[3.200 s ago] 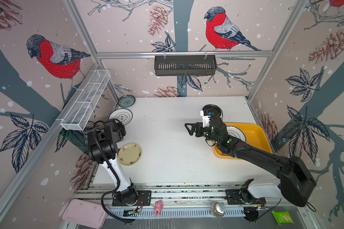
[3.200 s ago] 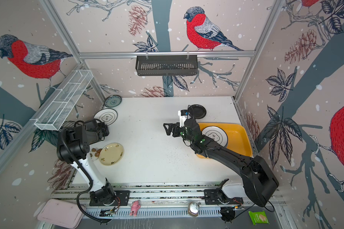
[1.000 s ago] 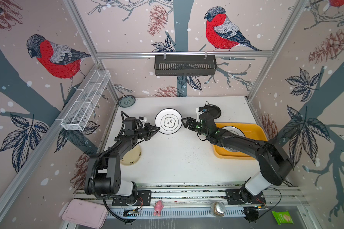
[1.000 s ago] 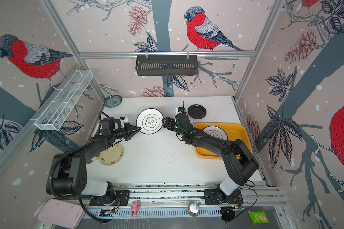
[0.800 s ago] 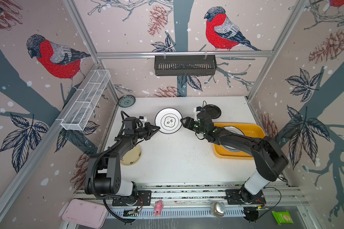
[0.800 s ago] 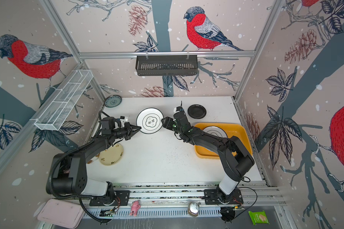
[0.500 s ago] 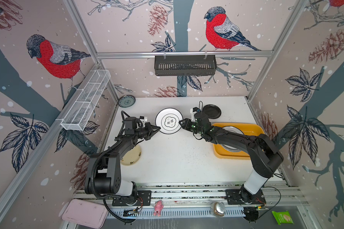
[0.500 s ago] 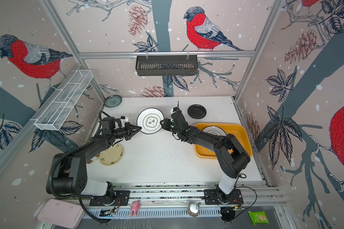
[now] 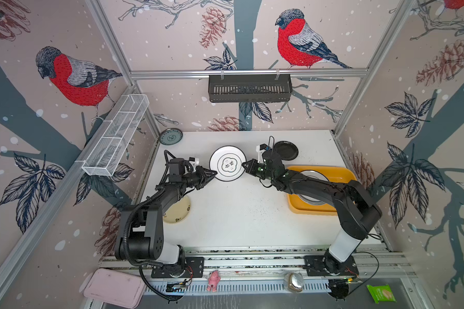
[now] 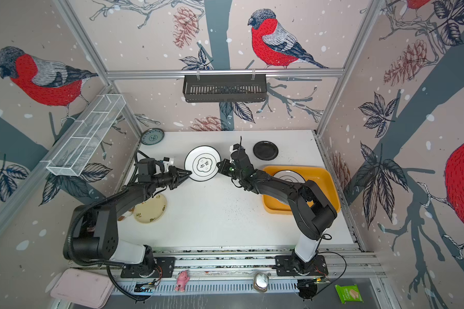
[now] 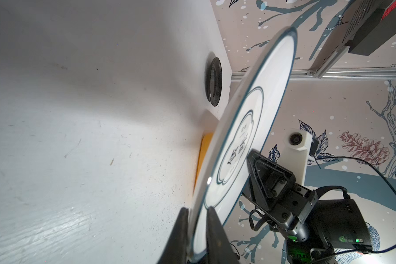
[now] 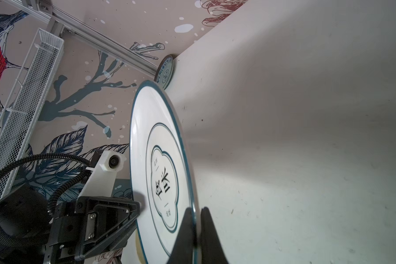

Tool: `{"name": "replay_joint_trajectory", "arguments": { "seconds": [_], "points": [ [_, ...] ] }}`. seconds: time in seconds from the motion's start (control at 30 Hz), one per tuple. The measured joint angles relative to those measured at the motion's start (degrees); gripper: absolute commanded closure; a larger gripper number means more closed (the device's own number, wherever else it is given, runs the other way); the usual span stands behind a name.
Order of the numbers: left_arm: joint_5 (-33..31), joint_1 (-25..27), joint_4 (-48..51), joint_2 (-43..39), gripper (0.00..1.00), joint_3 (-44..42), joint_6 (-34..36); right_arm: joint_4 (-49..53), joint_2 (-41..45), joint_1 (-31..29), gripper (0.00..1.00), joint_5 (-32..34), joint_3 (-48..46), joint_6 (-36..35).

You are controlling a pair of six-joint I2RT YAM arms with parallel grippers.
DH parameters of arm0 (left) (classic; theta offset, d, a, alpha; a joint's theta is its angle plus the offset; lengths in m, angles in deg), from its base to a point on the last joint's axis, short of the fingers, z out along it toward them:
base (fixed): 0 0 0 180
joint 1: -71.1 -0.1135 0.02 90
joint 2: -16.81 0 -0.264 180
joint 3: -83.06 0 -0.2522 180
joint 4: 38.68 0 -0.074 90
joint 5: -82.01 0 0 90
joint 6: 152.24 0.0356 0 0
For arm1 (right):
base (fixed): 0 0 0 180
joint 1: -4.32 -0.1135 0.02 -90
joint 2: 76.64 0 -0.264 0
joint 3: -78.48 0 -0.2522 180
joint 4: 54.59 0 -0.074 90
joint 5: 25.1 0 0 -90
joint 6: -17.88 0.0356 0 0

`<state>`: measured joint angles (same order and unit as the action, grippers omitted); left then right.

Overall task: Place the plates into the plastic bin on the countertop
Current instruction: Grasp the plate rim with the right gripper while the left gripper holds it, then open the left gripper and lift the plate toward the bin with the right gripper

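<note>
Top views first. The white flower plate (image 9: 227,163) is up in the air, roughly level, well clear of the yellow bin (image 9: 343,171) on the side toward the left arm. The left tool (image 9: 212,174) sits at the plate edge farthest from the bin, and the right tool (image 9: 245,167) at the edge nearest it, so this looks like a handover.

Count in both top views:
- one plate in the air
- one black plate (image 9: 285,150) just beyond the bin's far side
- one grey-teal plate (image 9: 171,136) in the desk (image 9: 239,214) corner farthest from the bin
- one cream plate (image 10: 150,208) across the desk from the bin, partly under the left arm
- at least one ringed plate (image 10: 292,175) already in the bin, though the right arm covers part of it

That's five plates, one bin and two tools.

In the left wrist view the jaws sit either side of the rim. I honestly can't tell if they're clamping or just loose around it.

In the right wrist view the jaws are pinched tight on the thin rim.

What worries me:
- If the left side is gripping when the right arm pulls toward the bin, the plate could twist or pop out.
- If the left side is loose, the whole plate hangs off one tiny rim pinch. It could droop and drop onto the desk.
- Landing it on the plate already in the bin could clatter or chip something.
</note>
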<state>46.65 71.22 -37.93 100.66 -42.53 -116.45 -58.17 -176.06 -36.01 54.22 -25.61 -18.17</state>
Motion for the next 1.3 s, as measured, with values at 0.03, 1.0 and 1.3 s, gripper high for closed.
{"name": "replay_joint_trajectory", "arguments": {
  "seconds": [0.03, 1.0, 1.3],
  "points": [
    [0.3, 0.0, -0.1, 0.0, 0.66, 0.0, 0.0, 0.2, 0.0, 0.0, 0.97, 0.0, 0.0, 0.0],
    [-2.3, 4.9, 6.5, -3.5, 0.04, 5.5, 9.5, 10.8, 18.4, 6.4, 0.98, 5.4, -11.5, -1.4],
    [-1.7, 12.3, 8.2, -3.3, 0.04, 7.7, 14.7, 14.6, 26.9, 9.7, 0.97, 7.4, -16.5, -0.2]
  ]
}}
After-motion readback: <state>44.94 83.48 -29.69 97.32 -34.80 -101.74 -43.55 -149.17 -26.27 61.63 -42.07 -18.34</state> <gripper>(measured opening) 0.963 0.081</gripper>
